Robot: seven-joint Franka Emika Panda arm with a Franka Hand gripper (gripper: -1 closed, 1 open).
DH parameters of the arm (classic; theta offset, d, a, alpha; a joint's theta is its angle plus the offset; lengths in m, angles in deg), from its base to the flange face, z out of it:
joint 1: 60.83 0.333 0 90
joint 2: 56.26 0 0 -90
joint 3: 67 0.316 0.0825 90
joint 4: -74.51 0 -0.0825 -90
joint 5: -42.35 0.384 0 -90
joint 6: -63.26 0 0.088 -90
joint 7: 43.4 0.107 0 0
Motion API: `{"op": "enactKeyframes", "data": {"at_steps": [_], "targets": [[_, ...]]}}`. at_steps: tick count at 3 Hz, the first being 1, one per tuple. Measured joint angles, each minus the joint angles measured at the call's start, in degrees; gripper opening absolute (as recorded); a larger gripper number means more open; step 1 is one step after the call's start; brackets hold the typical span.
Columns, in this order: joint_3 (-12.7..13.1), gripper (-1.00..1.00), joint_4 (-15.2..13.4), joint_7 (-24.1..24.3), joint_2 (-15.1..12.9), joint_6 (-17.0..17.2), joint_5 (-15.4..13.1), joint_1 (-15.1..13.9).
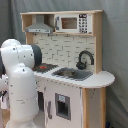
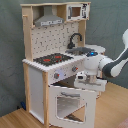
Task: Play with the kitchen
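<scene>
Overall white-and-wood kitchen [image 2: 50, 70], oven door [image 2: 70, 102] hanging open, black faucet [image 1: 84, 59]

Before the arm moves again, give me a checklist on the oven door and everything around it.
1. Oven door open: ok, it is swung out from the front of the kitchen in the second exterior view.
2. Gripper near the door: ok, it sits just above the door's top edge.
3. Grip on the door: cannot tell, the contact is not visible.
4. Hob free of loose items: ok, only the red rings show.
5. Faucet out of the arm's way: ok, it stands at the sink, behind the worktop's front edge.
6. Nobody near: ok, no person appears in either exterior view.
</scene>
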State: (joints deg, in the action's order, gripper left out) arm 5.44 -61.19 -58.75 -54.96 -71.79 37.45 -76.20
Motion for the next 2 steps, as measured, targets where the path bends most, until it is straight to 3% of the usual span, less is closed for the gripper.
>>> {"op": "enactKeyframes", "data": {"at_steps": [2], "targets": [[-0.08,1.0,3.27,-0.39,10.62,7.73,-0.11,0.03]]}}
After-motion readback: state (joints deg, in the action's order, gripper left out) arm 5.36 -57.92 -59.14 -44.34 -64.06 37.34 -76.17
